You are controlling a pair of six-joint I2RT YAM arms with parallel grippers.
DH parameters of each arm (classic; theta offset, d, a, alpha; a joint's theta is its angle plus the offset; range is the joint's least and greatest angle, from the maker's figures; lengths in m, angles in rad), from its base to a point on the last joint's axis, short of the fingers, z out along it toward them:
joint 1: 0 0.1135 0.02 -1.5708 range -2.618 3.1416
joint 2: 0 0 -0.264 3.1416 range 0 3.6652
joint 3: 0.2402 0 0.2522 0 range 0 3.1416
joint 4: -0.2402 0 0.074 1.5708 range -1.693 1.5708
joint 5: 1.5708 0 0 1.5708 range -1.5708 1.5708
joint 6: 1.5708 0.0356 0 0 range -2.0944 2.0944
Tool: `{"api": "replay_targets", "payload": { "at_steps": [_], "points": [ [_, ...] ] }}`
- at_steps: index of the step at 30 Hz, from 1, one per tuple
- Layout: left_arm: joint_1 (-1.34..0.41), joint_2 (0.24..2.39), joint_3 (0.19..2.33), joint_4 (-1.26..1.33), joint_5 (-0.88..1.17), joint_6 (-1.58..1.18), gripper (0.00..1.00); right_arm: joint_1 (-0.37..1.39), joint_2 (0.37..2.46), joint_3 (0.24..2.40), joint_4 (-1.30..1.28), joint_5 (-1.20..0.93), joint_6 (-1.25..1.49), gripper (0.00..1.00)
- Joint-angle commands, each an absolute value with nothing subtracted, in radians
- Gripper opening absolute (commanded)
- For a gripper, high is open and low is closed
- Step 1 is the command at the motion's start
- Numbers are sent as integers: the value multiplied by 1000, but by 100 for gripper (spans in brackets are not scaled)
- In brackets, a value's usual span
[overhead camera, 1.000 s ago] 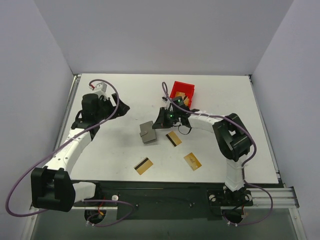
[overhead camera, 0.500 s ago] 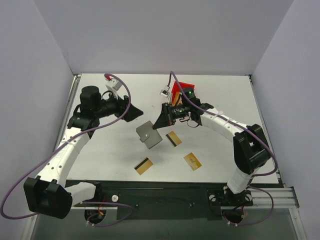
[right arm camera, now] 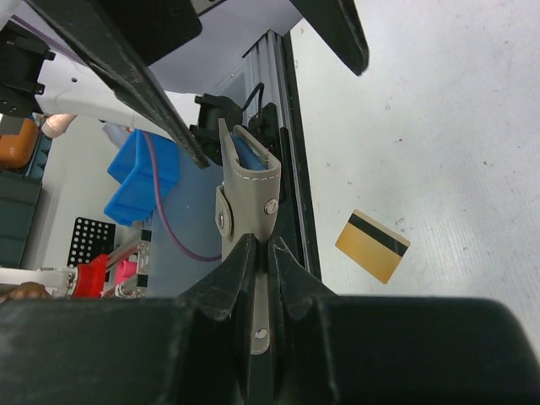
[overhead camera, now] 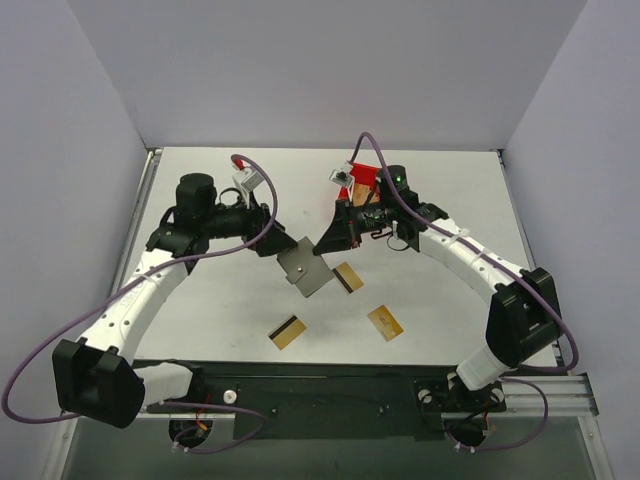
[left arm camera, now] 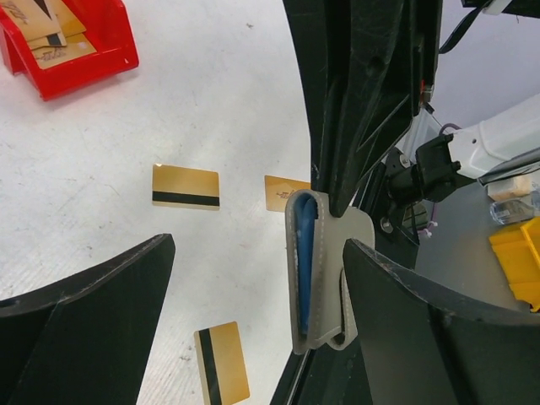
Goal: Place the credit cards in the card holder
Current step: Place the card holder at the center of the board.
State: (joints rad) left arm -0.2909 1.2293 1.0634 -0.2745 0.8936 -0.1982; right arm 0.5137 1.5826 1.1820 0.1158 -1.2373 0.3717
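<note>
The grey card holder [overhead camera: 305, 270] hangs above the table, tilted, its blue inside showing in the left wrist view [left arm camera: 314, 270]. My right gripper [overhead camera: 323, 246] is shut on its edge. My left gripper [overhead camera: 281, 243] is open, and the holder stands between its fingers, close to the right finger [left arm camera: 422, 321]. Three gold-tan cards lie flat on the table: one just under the holder [overhead camera: 348, 277], one to the front right [overhead camera: 385, 322], one to the front left [overhead camera: 287, 331]. All three show in the left wrist view too [left arm camera: 186, 186] [left arm camera: 282, 191] [left arm camera: 222, 363].
A red plastic bin [overhead camera: 363, 177] with a few cards in it stands behind my right arm at the back middle; it also shows in the left wrist view [left arm camera: 72, 46]. The black rail runs along the table's front edge [overhead camera: 330, 375].
My right gripper has lifted the card holder off the table and turned it up. My left arm has swung in from the back left, its open fingers now around the holder.
</note>
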Motion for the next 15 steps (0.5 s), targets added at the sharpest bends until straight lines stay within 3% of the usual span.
{"api": "replay_targets", "payload": {
  "at_steps": [1, 11, 13, 15],
  "points": [
    [-311, 1246, 1103, -246, 971, -205, 90, 505, 1525, 1189, 158, -1305, 345, 0],
    [-337, 1324, 1117, -167, 1157, -285, 50, 502, 1528, 1192, 158, -1305, 341, 0],
    [-341, 1328, 1114, -147, 1176, -299, 35, 500, 1528, 1189, 158, -1305, 339, 0],
    [-344, 1331, 1109, -127, 1184, -322, 8, 499, 1526, 1189, 158, -1305, 336, 0]
  ]
}}
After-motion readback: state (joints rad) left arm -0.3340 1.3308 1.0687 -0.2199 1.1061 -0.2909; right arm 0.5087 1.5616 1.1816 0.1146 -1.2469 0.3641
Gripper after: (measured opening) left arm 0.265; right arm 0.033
